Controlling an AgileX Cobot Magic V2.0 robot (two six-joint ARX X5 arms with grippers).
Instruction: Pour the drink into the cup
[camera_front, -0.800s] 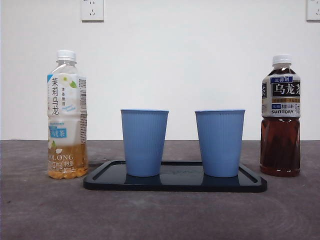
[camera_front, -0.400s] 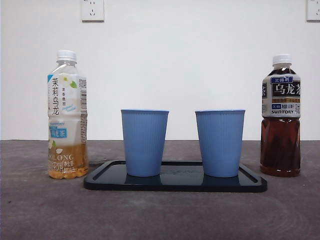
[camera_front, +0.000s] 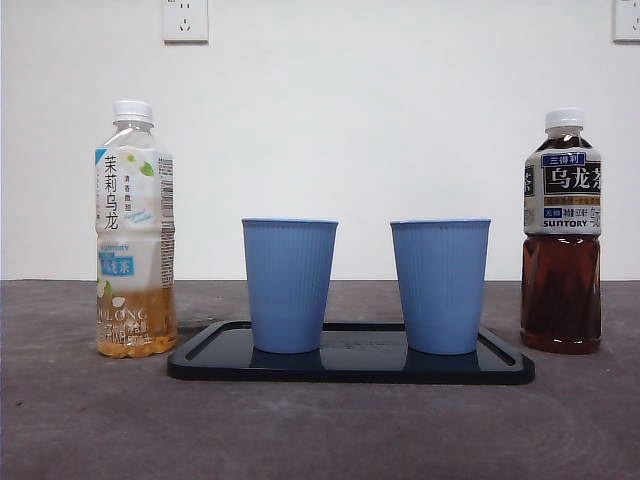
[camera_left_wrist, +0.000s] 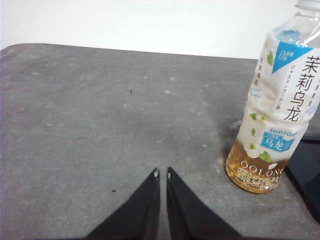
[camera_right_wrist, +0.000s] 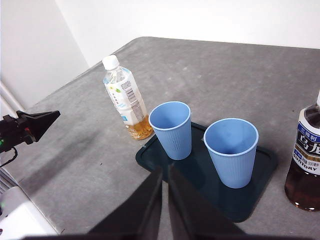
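Two blue ribbed cups stand upright on a dark tray (camera_front: 200, 362): the left cup (camera_front: 289, 285) and the right cup (camera_front: 440, 286). A jasmine oolong bottle (camera_front: 133, 232) with pale tea and a white cap stands left of the tray. A dark oolong bottle (camera_front: 561, 233) stands to the tray's right. My left gripper (camera_left_wrist: 162, 174) is shut, low over the table, apart from the pale bottle (camera_left_wrist: 278, 102). My right gripper (camera_right_wrist: 164, 169) is shut, high above the tray's (camera_right_wrist: 252, 195) near side, with both cups (camera_right_wrist: 171, 129) (camera_right_wrist: 231, 151) below. No gripper shows in the front view.
The grey table (camera_front: 320, 430) ends at a white wall with two sockets (camera_front: 185, 20). In the right wrist view the left arm's black tip (camera_right_wrist: 30, 127) shows at the left edge, left of the pale bottle (camera_right_wrist: 125, 98).
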